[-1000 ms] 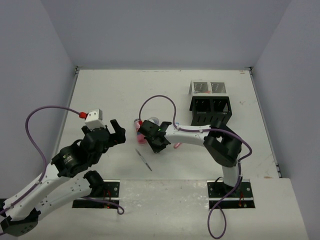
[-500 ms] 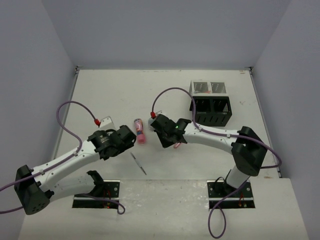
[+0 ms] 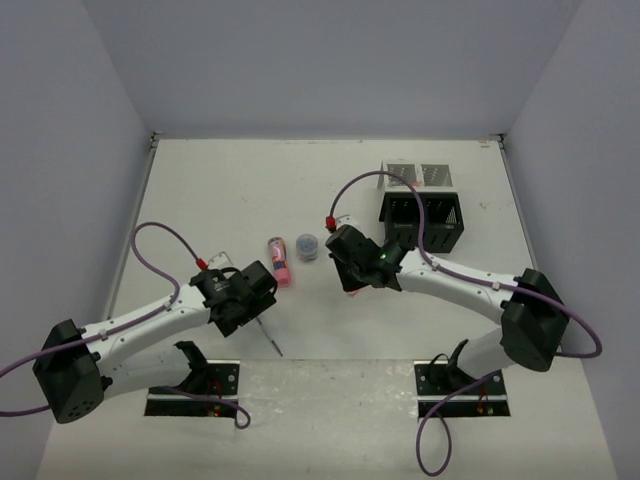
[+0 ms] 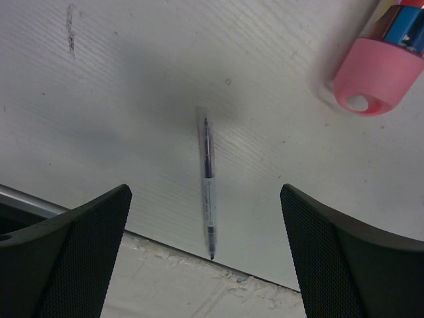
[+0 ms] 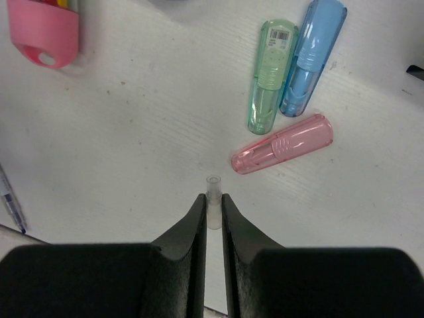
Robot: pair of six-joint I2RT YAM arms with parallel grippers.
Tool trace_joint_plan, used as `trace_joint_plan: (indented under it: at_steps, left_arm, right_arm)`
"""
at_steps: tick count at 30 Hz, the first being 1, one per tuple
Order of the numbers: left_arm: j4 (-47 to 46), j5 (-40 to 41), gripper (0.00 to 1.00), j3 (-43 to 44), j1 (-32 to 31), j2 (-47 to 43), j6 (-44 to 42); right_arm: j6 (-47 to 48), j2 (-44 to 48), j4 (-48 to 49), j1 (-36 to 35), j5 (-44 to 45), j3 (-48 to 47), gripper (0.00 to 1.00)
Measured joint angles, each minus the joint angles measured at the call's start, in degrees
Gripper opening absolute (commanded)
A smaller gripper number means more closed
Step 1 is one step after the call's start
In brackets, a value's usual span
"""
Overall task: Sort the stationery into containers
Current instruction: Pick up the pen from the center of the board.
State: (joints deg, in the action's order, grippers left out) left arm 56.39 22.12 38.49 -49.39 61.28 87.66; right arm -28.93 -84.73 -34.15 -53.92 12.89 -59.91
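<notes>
The pen (image 4: 208, 179) is thin, with a clear barrel and a dark core. It lies flat on the table (image 4: 99, 79) near the front edge, between the fingers of the left claw (image 4: 204, 193), which gapes wide and holds nothing. Up and to the right of it is a pink-capped case (image 3: 279, 262), cut off by the corner of the left wrist view, and a round grey-blue pot (image 3: 307, 246) sits just beside the case.

The right claw (image 5: 212, 199) is pinched almost closed on a thin clear tube (image 5: 212, 185). Only the tube's open tip shows (the rest is hidden between the fingers, so I cannot tell what it is). Ahead of it lie three stubby translucent markers. The green marker (image 5: 268, 76) and blue marker (image 5: 311, 56) touch side by side, and the pink marker (image 5: 281, 154) lies apart, nearer the claw. From above, the arm hides all but part of the pink one.

The black box (image 3: 440, 238) stands to the far right, with the white box (image 3: 400, 178) behind it. Their contents are too small to tell.
</notes>
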Motion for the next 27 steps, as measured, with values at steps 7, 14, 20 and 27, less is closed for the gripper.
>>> trace_joint_plan:
  at_steps: [7, 14, 20, 27]
  left_arm:
    - [-1.2, -1.7, 0.8, -0.8, -1.6, 3.4, 2.1]
    - [-1.5, -3.5, 0.68, -0.8, -2.1, 9.7, 3.4]
    - [-2.0, -4.7, 0.56, -1.5, -2.1, 11.1, 4.2]
    - [-5.1, -5.8, 0.31, -3.0, -2.1, 13.2, 4.3]
  right_arm:
    - [-0.1, 5.9, 1.0, 0.6, 0.1, 0.6, 0.0]
    - [-0.1, 8.1, 1.3, 0.9, 0.1, 1.3, 0.0]
    - [-0.1, 10.2, 1.3, 1.5, 0.2, 1.5, 0.0]
    - [-0.1, 11.3, 2.2, 1.5, -0.3, 2.0, 0.0]
